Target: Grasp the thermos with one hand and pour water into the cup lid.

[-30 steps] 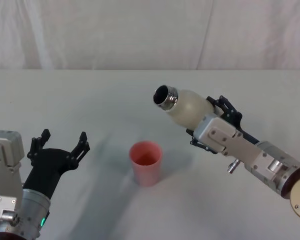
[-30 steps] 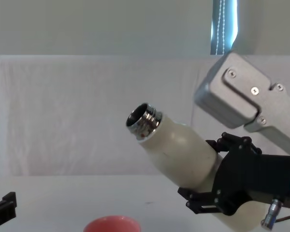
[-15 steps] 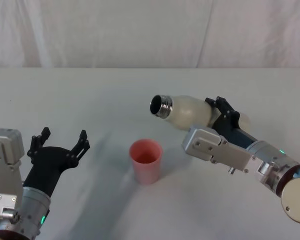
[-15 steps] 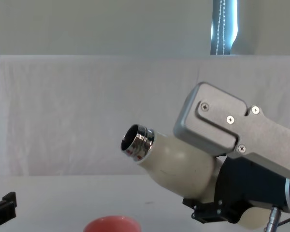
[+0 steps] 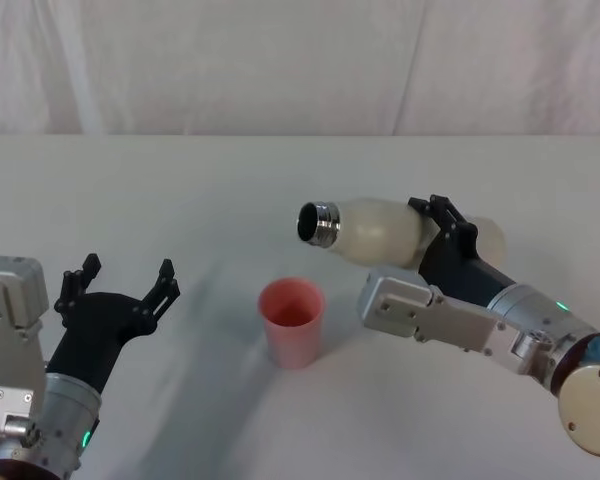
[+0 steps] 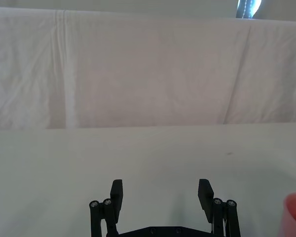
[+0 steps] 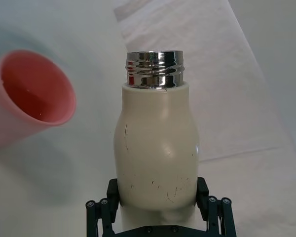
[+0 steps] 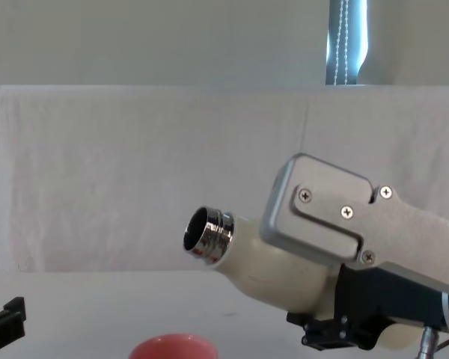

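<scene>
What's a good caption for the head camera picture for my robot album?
Right gripper tips the cream thermos toward the pink cup lid; left gripper waits open.

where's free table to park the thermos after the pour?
Bare table lies behind the cup lid, along the back drape, and near front centre, between cup lid and front edge. Crowded: the right gripper holds the thermos tilted over the right-centre; the left gripper, open, hovers front left.

Head high, chest low; both on thermos [image 5: 375,228] and cup lid [image 5: 292,322].
</scene>
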